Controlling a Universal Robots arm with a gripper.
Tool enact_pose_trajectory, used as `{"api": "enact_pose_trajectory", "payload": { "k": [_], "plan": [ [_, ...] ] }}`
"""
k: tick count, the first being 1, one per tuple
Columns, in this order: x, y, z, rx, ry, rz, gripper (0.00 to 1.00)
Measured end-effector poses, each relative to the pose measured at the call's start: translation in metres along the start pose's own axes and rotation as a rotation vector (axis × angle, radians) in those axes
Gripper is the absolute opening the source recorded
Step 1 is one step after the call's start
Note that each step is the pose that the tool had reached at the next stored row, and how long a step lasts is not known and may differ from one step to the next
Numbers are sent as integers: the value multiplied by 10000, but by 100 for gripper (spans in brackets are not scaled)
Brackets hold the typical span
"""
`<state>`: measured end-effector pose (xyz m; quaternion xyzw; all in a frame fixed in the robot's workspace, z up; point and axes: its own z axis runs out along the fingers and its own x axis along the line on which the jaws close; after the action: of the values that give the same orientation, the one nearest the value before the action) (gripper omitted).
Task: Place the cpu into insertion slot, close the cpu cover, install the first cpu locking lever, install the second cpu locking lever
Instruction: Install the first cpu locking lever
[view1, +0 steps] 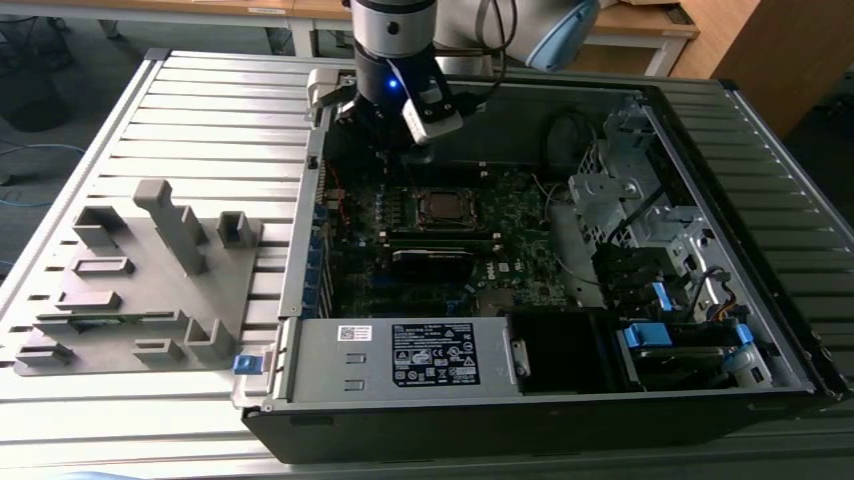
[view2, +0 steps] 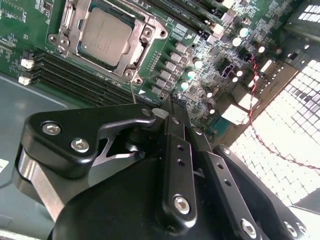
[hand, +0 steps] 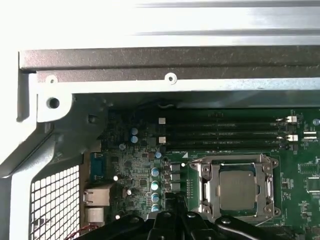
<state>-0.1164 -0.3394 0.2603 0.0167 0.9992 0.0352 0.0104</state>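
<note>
The cpu (hand: 239, 187) lies flat in the insertion slot (hand: 200, 172) on the green motherboard, its dull silver face up (view2: 105, 35). The cpu cover (hand: 207, 190) is folded down around it as a silvery frame (view2: 67, 22). In the exterior view the socket (view1: 435, 206) sits mid-board inside the open case. My gripper (view2: 169, 107) hovers over the board beside the socket, toward the case's perforated wall, fingers pressed together with nothing between them. Its dark tips (hand: 172, 200) stand close to the socket's edge. In the exterior view the gripper (view1: 396, 150) hangs just behind the socket.
Long black memory slots (hand: 220, 132) run beside the socket. A black card (view1: 434, 262), the power supply (view1: 400, 355) and a drive cage (view1: 641, 220) crowd the case. A grey fixture block (view1: 147, 270) lies on the slatted table at the exterior view's left. Red wire (view2: 260, 130) runs near the perforated wall.
</note>
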Motion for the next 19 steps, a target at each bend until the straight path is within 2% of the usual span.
{"api": "enact_pose_trajectory", "payload": {
  "k": [4, 11, 19],
  "plan": [
    [5, 23, 5, 0, 0, -1, 11],
    [17, 109, 19, 0, 0, -1, 11],
    [43, 172, 41, 0, 1, -1, 11]
  ]
}}
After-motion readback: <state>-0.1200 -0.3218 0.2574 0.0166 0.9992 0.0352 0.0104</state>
